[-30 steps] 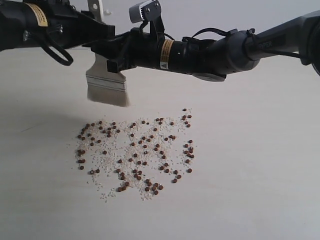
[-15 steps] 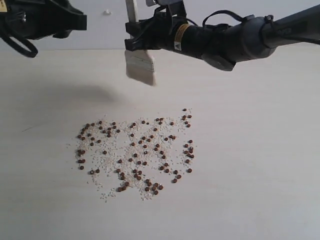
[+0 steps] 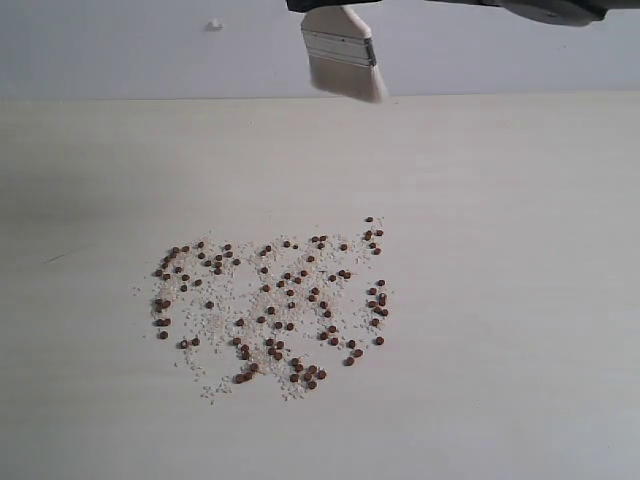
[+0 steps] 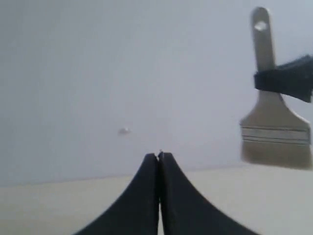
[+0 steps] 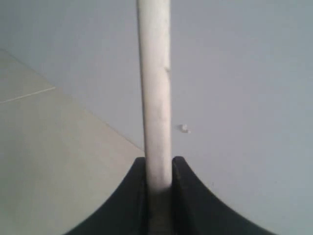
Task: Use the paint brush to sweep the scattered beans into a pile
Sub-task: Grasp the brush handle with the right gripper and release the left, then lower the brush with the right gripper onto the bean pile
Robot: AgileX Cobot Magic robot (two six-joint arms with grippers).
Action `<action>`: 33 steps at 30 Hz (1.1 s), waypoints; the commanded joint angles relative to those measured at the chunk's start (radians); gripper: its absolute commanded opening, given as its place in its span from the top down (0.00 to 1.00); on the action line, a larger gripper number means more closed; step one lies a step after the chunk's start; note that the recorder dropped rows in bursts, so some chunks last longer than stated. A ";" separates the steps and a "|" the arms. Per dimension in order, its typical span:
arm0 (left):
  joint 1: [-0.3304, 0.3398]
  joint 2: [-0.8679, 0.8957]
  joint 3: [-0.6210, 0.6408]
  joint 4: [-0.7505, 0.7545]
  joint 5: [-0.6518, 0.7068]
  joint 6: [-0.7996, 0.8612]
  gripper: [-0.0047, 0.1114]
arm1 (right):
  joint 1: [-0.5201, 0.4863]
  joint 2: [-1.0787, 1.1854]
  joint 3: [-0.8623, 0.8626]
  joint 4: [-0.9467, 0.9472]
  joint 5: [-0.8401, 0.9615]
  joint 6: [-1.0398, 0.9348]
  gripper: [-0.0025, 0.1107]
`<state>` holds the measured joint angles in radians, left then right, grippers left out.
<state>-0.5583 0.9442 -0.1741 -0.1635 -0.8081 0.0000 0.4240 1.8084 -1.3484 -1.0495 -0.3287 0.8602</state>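
The beans [image 3: 275, 305], small dark reddish-brown rounds mixed with fine whitish grains, lie scattered over the pale tabletop [image 3: 520, 300] in the middle of the exterior view. The paint brush [image 3: 343, 55] hangs high above them at the top edge, silver band and cream bristles showing, its handle cut off by the frame. My right gripper [image 5: 159, 169] is shut on the pale wooden handle [image 5: 155, 88]. In the left wrist view the paint brush [image 4: 277, 132] shows whole, held off to one side. My left gripper [image 4: 159, 155] is shut with nothing in it and is out of the exterior view.
A plain grey wall [image 3: 120, 50] stands behind the table, with a small white speck [image 3: 213, 24] on it. Only a dark strip of the right arm [image 3: 480, 5] shows at the top edge.
The right arm has carried the brush up and to the right, from low over the table's left to the top edge. The left arm has withdrawn out of the exterior view. The beans have not moved.
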 commanded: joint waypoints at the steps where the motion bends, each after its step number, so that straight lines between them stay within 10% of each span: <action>1: -0.001 -0.136 0.140 -0.223 -0.109 0.113 0.96 | 0.001 -0.053 0.035 -0.006 -0.014 0.042 0.98; 19: 0.001 -0.656 0.174 -0.350 0.193 0.401 0.96 | 0.001 -0.097 0.113 -0.185 -0.128 0.177 0.98; 33: 0.001 -0.744 0.174 -0.453 0.491 0.491 0.96 | 0.096 -0.137 0.252 -0.176 -0.107 -0.380 0.98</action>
<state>-0.5583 0.2056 -0.0027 -0.6094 -0.3671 0.4650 0.4775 1.6828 -1.1147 -1.2611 -0.4435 0.6313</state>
